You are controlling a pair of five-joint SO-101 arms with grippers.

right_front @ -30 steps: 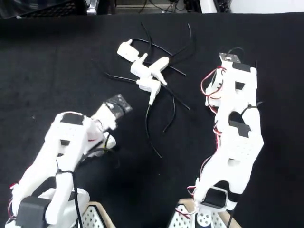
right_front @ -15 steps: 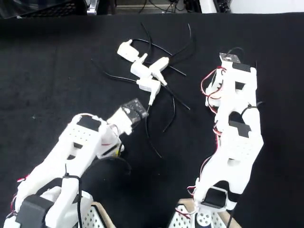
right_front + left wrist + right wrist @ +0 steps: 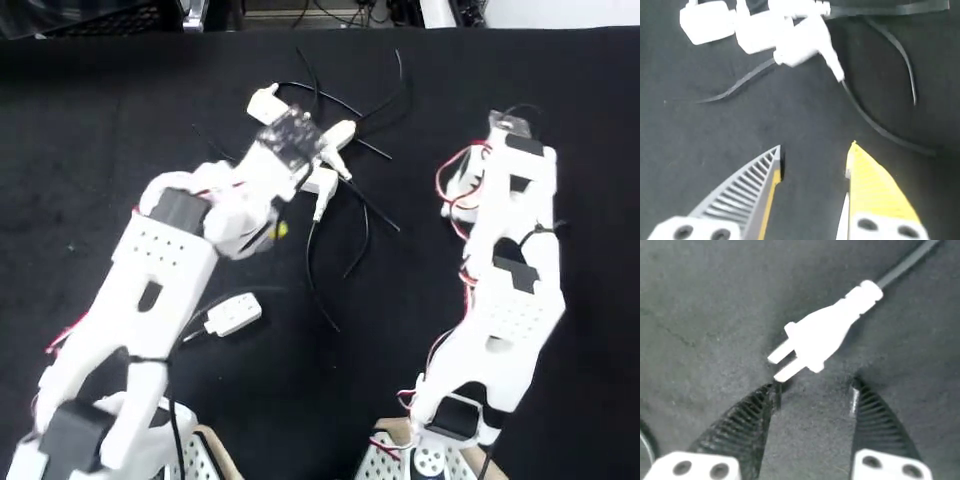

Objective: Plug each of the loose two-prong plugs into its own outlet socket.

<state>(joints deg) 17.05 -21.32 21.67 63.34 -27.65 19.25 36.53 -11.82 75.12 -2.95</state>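
— Where does the left gripper [image 3: 815, 150] stand?

— Just short of the cluster [image 3: 760, 30] of white plugs and sockets. Its fingers are spread, with bare black cloth [image 3: 700, 120] between them.

— Which way does the closest piece point?

— The nearest plug [image 3: 802, 42] lies aslant. Its cord end faces the gripper and its other end touches the rest of the cluster. Its black cord [image 3: 875, 125] trails off past the yellow finger [image 3: 875, 185].

— And the right gripper [image 3: 812, 392]?

— Spread too, holding nothing. A two-prong plug [image 3: 822, 335] lies flat just ahead of it, its long axis slanting across the gap. The prongs point back at the fingers, one almost at a black fingertip [image 3: 767, 397], and the cable [image 3: 905, 262] runs away from the gripper. I cannot tell how this plug sits relative to the cluster; the right arm [image 3: 505, 270] stands well apart from it.

— Anything else loose?

— A white connector [image 3: 232, 315] lies beside the left arm [image 3: 150, 270], well apart from the cluster on the arm-base side. Its long axis runs roughly across the table.
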